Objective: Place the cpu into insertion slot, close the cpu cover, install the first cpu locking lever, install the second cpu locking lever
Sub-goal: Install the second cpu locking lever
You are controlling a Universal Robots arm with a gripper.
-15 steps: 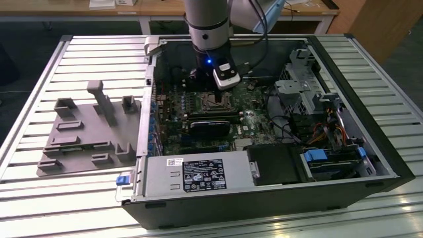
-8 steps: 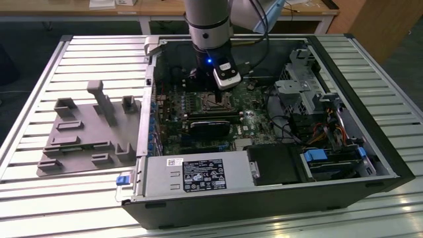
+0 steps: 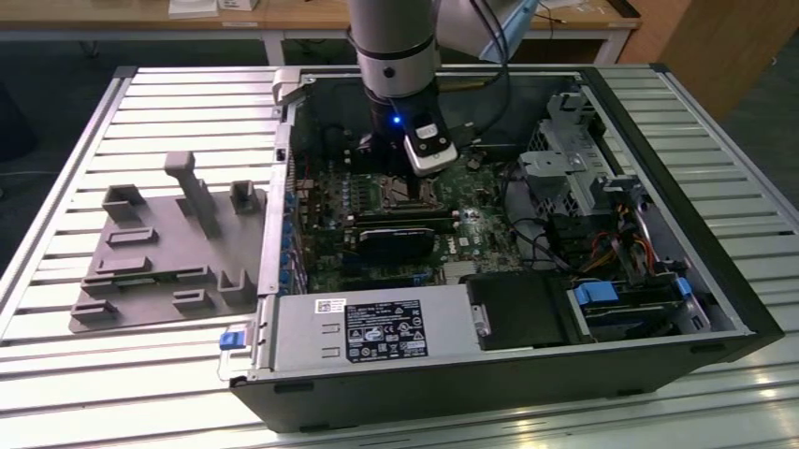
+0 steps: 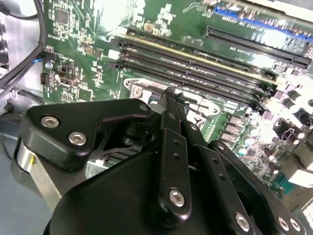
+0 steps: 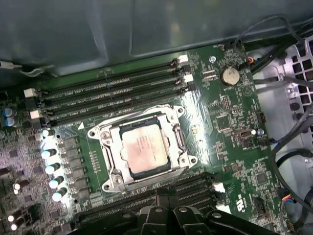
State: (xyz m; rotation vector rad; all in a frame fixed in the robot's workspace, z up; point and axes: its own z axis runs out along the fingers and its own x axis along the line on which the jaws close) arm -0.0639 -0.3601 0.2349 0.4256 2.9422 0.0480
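- My fingers (image 4: 171, 98) look pressed together on nothing, poised above the motherboard (image 4: 234, 73).
- First wrist view: cpu (image 5: 145, 149) seated, cpu cover (image 5: 143, 147) lying closed around it, just beyond the fingers.

No text legible anywhere, only marks whose wording can't be made out:
- power supply (image 3: 374, 332) in the exterior view: a big black label (image 3: 388, 339) with white print and small symbols, plus a small white sticker (image 3: 329, 304) above its corner on the exterior view's left.
- chip (image 5: 145, 149) in the first wrist view: faint lines of print on its metal top.
- circuit board (image 5: 230, 122): tiny white lettering beside the parts in both wrist views, and a white triangle mark (image 5: 80, 126) just off one socket corner.
- memory slots (image 5: 107, 93): a thin line of white print along each, unreadable.
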